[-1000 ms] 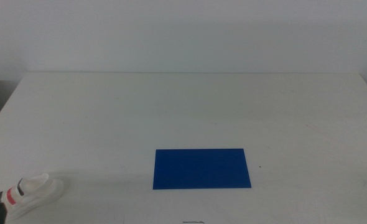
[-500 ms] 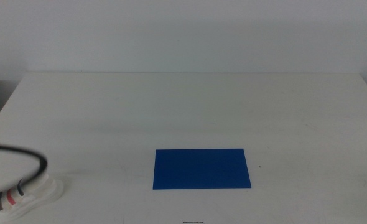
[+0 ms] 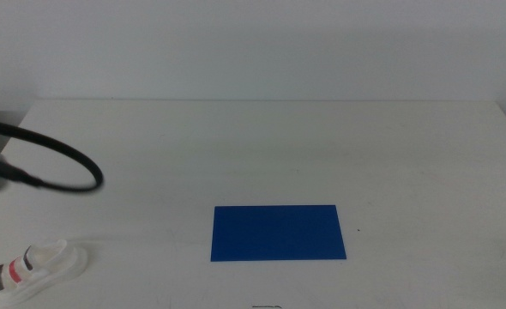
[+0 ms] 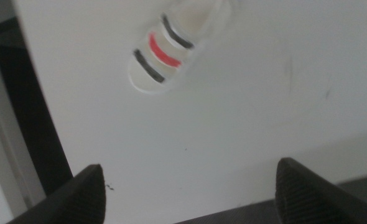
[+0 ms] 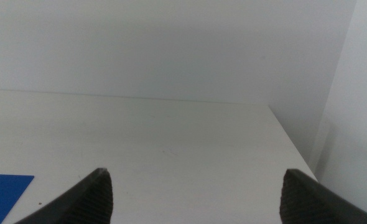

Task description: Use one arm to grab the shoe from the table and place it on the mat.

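Currently shown: shoe (image 3: 34,269) at the table's (image 3: 262,146) near-left corner, resting on its sole, well apart from the mat (image 3: 278,232), which lies flat near the centre of the near edge. Long axis of the shoe oblique in the middle view, strapped end toward the corner, other end angled toward the mat. 2 black straps and 1 red strap visible on top.

Left arm: only its black cable loop (image 3: 60,167) and a grey stub at the left edge visible in the middle view, above and beyond the shoe. Left gripper (image 4: 190,186) seen from its wrist camera with jaws spread wide and nothing between them; shoe (image 4: 171,50) ahead of the jaws and apart from them, slightly off the midline, beside the table edge with dark floor past it. Long axis of the shoe diagonal to the line between the jaws, so probably some wrist turn needed to close across the shoe's width.

Right gripper (image 5: 193,190) likewise wide open and empty, facing bare tabletop and wall, a corner of the mat (image 5: 6,193) just in view; out of the middle view, apparently waiting. Left arm judged far nearer.

Nothing standing between shoe and mat; plain table surface only. Likely hazard: shoe's closeness to the table edge.
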Controlling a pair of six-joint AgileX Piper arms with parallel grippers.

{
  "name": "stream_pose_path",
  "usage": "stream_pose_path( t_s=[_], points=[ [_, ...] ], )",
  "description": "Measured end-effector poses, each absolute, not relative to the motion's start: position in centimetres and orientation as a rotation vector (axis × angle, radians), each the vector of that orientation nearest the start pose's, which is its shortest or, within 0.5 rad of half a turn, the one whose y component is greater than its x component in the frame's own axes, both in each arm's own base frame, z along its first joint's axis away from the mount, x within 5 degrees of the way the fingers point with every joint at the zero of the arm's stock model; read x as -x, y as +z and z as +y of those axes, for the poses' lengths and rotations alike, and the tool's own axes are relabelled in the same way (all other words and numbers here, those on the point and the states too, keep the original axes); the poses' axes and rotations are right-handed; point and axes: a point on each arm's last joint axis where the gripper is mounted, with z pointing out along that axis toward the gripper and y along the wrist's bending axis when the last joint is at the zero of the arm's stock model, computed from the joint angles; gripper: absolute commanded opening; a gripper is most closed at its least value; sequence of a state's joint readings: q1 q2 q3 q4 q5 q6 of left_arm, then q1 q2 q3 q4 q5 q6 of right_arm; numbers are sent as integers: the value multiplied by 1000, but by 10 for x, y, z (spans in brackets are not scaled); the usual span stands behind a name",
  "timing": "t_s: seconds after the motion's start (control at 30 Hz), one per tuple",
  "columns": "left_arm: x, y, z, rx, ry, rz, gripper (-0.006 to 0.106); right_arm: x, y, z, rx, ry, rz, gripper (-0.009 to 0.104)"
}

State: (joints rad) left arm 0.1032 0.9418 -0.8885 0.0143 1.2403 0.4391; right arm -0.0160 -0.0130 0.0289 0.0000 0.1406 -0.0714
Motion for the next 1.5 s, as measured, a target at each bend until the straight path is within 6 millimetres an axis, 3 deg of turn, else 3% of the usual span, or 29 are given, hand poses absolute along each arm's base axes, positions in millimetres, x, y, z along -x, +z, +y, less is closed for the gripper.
stream_pose_path(
  t_s=[0.27,0.37,0.57,0.8,1.13,1.5],
  points=[
    [-186,284,20,-938,116,2848,94,-56,191,-1,45,-67,1640,94],
    [-202,273,21,-1061,94,2807,94,-56,191,-1,45,-67,1640,94],
    [-229,245,34,-1132,-69,2757,94,-56,191,-1,45,-67,1640,94],
    [-248,216,45,-1246,-80,2745,94,-56,191,-1,45,-67,1640,94],
    [-262,197,50,-1337,-37,2694,94,-56,191,-1,45,-67,1640,94],
    [-273,168,52,-1345,-110,2741,94,-56,191,-1,45,-67,1640,94]
  ],
)
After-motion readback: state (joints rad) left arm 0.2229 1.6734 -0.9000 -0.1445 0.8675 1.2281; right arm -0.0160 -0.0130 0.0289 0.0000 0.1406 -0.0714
